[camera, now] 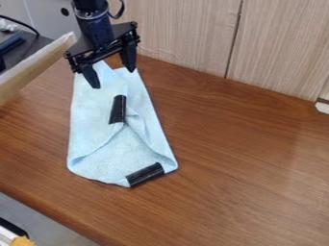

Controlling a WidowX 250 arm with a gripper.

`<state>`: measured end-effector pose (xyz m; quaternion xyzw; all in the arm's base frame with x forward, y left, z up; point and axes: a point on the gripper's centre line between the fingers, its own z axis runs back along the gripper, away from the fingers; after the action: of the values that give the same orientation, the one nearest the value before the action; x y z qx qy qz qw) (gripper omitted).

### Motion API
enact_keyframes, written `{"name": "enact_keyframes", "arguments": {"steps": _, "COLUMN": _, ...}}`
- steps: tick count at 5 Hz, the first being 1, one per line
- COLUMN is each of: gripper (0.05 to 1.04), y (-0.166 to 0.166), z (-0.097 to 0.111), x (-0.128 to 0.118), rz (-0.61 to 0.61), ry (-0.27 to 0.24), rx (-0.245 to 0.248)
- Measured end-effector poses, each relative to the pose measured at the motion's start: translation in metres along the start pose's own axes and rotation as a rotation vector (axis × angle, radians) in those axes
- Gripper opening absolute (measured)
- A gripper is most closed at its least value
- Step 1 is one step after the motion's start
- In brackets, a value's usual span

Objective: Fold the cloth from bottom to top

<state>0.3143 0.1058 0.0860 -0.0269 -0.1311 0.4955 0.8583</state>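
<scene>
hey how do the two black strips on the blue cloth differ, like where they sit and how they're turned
The upper strip sits partway down the cloth, while the lower strip is at its bottom edge. The upper strip runs nearly up and down in the view; the lower strip slants closer to sideways. Both are black and narrow.

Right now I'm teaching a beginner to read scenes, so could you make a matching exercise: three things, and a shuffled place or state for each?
1. Light blue fabric cloth
2. Black two-finger gripper
3. Pale wood-grain panel

A. Open, over the cloth's far end
B. Upright, behind the brown wooden table
C. Lying on the table, partly folded

1-C, 2-A, 3-B
</scene>
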Motion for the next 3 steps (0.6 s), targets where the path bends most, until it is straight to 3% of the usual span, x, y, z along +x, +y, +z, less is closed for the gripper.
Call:
{"name": "enact_keyframes", "arguments": {"steps": 1, "gripper": 0.999, "y": 0.002, "z": -0.007, "x": -0.003, "rz": -0.003, "ry": 0.023, "rx": 0.016}}
{"name": "enact_keyframes", "arguments": {"steps": 2, "gripper": 0.999, "y": 0.002, "z": -0.01, "x": -0.019, "rz": -0.104, "ry": 0.079, "rx": 0.032}}
{"name": "enact_keyframes", "arguments": {"steps": 3, "gripper": 0.999, "y": 0.007, "z": -0.014, "x": -0.034, "rz": -0.174, "ry": 0.105, "rx": 0.043}}
